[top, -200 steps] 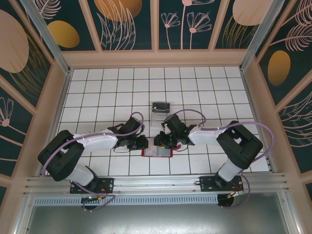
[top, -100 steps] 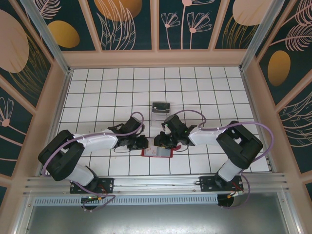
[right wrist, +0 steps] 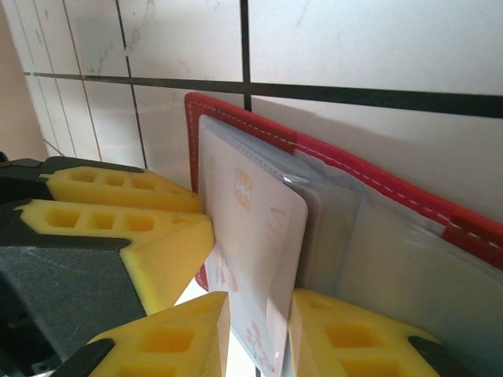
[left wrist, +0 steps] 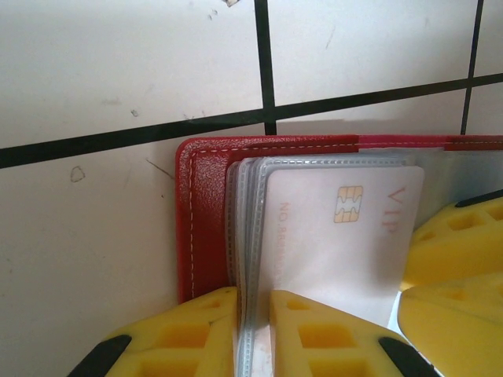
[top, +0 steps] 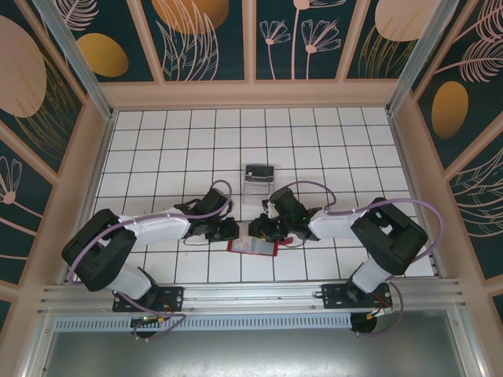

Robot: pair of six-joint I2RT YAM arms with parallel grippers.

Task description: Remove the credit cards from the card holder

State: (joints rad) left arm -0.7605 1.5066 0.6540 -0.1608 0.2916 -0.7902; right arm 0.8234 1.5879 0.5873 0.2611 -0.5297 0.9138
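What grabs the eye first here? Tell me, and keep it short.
The open red card holder lies on the white tiled table, with a yellow-fingered gripper on each side. The left gripper pinches its clear sleeves; the right gripper is part open around a pale chip card marked VIP.

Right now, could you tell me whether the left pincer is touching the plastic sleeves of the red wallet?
Touching. The left wrist view shows the left pincer shut on the plastic sleeves, their edges pressed between both yellow fingers, no gap.
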